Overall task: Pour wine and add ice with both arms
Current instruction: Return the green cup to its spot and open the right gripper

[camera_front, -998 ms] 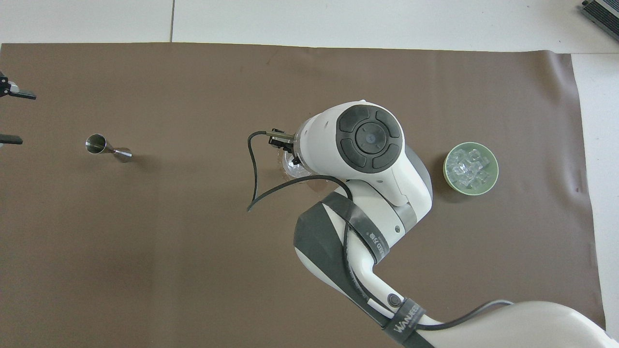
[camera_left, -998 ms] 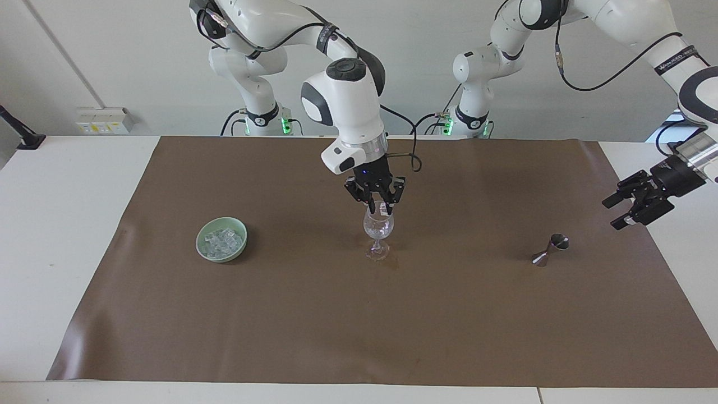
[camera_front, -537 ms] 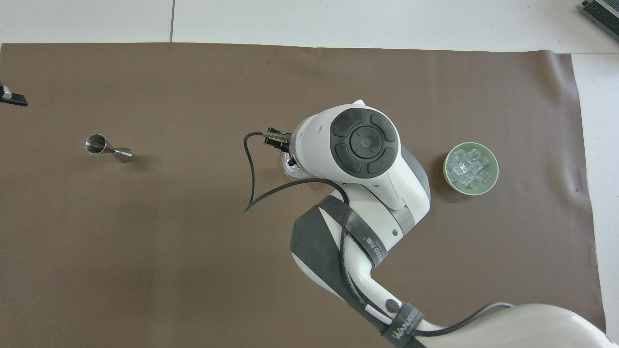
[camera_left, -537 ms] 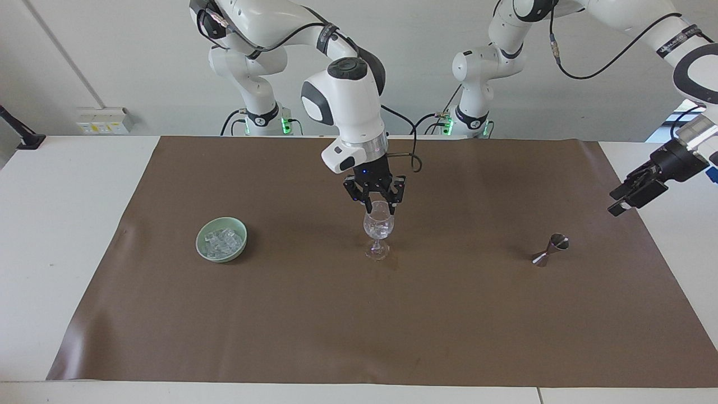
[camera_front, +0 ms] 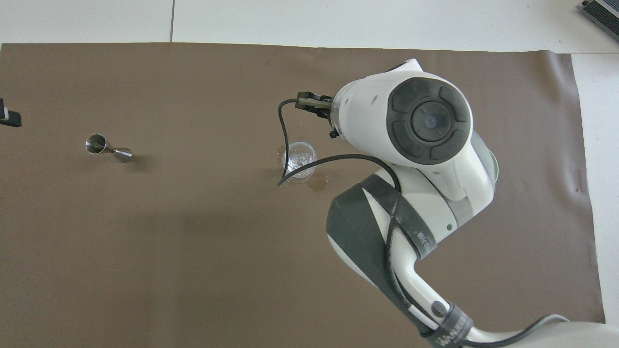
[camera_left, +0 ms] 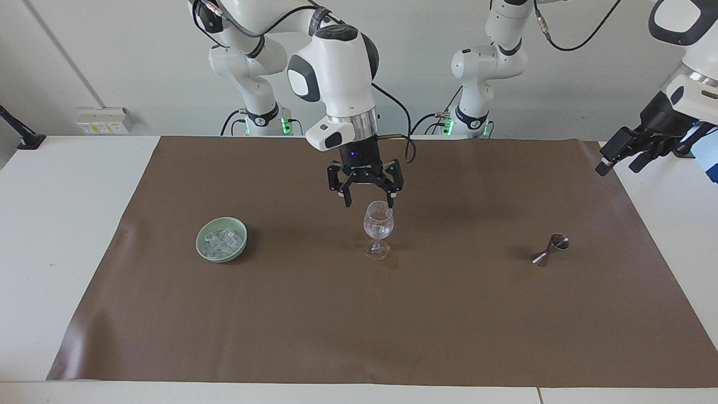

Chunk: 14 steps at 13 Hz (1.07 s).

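A clear stemmed wine glass (camera_left: pixel 378 226) (camera_front: pixel 300 159) stands upright mid-mat with ice (camera_front: pixel 300 157) glinting in its bowl; any wine in it is barely visible. My right gripper (camera_left: pixel 368 202) hangs open just above the glass rim, nothing between its fingertips; in the overhead view its own wrist hides it. More ice (camera_left: pixel 220 241) fills the pale green bowl (camera_left: pixel 240 231) toward the right arm's end. My left gripper (camera_left: pixel 618 158) (camera_front: pixel 8 118) is raised and open over the mat's edge at the left arm's end, holding nothing.
A steel jigger (camera_left: pixel 551 249) (camera_front: pixel 107 147) lies tipped on the brown mat (camera_left: pixel 280 314) toward the left arm's end. A small wet patch (camera_front: pixel 319 181) marks the mat beside the glass foot. The right arm's cable (camera_front: pixel 283 140) dangles over the glass.
The right gripper opened and rose off the glass rim; the cube it held is gone from its fingers. The left arm lifted and drew back toward its end of the table.
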Tool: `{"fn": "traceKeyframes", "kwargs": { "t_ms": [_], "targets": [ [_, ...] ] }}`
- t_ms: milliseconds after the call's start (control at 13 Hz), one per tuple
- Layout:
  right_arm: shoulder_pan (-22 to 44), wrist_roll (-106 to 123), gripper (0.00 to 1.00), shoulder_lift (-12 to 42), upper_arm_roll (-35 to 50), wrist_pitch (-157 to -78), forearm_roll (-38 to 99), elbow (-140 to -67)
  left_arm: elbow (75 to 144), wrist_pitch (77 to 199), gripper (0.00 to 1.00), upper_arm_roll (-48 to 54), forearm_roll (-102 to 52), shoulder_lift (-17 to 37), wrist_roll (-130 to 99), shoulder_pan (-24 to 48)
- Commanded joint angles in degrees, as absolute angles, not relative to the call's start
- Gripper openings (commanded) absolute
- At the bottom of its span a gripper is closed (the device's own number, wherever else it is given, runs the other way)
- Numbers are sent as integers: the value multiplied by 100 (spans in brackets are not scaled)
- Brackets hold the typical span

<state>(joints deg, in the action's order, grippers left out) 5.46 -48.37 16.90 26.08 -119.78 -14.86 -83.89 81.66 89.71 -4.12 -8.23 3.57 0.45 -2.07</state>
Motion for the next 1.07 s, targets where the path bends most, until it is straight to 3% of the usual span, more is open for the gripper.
{"fn": "traceKeyframes", "kwargs": {
  "t_ms": [0,614,998],
  "targets": [
    [501,-4107,100,1337,2094,-11463,-1468,-8420,8165,8597,100,-484,-510,115,290,96],
    [501,-2244,100,335,477,-10031,-335,-8472,8200,7620,100,9,-220,-78,290,123],
    [501,-1268,100,97,-324,-9387,-177,-8612,8419,7435,100,18,-149,-324,255,97]
  ]
}}
